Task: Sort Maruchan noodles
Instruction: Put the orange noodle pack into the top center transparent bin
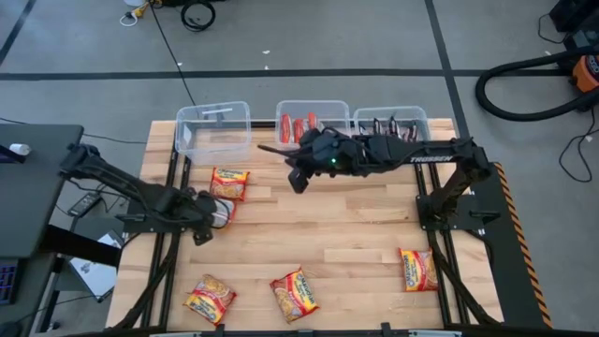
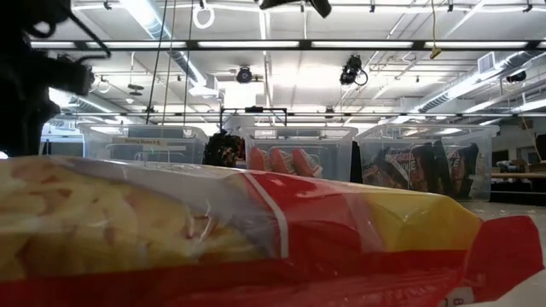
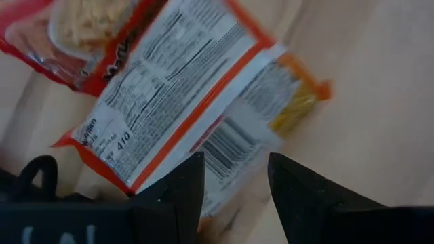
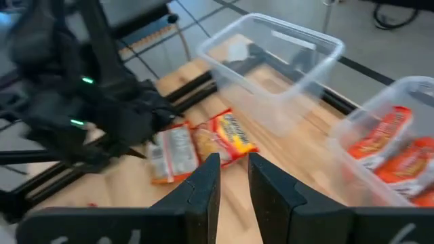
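Note:
Two orange-yellow noodle packets lie side by side left of the table's middle: one face up (image 1: 229, 183) (image 4: 227, 137), the other (image 1: 224, 210) (image 3: 169, 88) with its white label side up. My left gripper (image 1: 210, 223) (image 3: 234, 177) is open just above the label-side packet, one finger on either side of its corner, and no touch shows. My right gripper (image 1: 298, 180) (image 4: 234, 169) hovers near the middle bin (image 1: 312, 110), narrowly open and empty. Three more orange-yellow packets (image 1: 210, 298) (image 1: 294, 292) (image 1: 417, 269) lie flat near the table's near edge.
Three clear bins stand along the far edge: the left one (image 1: 213, 131) shows no packets, the middle one holds red packets (image 4: 390, 135), the right one (image 1: 391, 124) holds dark packets. A packet (image 2: 256, 230) close to the low camera blocks the lower half of that view.

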Controlling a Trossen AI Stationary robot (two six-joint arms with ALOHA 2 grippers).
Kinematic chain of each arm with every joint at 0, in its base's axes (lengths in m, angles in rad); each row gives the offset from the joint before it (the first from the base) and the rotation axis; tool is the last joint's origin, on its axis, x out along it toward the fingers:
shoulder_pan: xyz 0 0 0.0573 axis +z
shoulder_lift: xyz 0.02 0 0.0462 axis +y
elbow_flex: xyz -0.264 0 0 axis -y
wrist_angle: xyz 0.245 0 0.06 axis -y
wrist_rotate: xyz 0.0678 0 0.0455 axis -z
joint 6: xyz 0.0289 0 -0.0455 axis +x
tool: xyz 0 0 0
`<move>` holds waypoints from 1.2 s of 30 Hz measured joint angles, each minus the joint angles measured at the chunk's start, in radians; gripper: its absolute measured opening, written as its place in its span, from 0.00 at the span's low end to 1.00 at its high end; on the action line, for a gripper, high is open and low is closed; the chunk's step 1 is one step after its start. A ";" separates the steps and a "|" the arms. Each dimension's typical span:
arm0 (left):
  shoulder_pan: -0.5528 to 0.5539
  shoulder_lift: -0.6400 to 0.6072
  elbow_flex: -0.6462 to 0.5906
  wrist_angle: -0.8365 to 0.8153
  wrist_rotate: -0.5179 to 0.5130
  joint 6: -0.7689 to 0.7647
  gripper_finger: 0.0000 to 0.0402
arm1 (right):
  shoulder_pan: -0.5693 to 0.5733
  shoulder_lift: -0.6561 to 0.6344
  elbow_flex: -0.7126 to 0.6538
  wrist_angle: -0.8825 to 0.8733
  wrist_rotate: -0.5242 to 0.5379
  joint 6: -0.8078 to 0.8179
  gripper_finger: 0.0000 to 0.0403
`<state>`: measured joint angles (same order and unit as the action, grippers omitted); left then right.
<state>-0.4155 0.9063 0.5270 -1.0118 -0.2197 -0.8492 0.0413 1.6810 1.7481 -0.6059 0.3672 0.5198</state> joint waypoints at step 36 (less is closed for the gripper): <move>0.265 0.317 0.034 0.009 0.222 -0.004 0.40 | 0.074 0.002 -0.001 0.080 -0.048 -0.026 0.20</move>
<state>-0.1502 1.2236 0.5605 -1.0028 0.0024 -0.8530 0.1158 1.6825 1.7470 -0.5262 0.3195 0.4938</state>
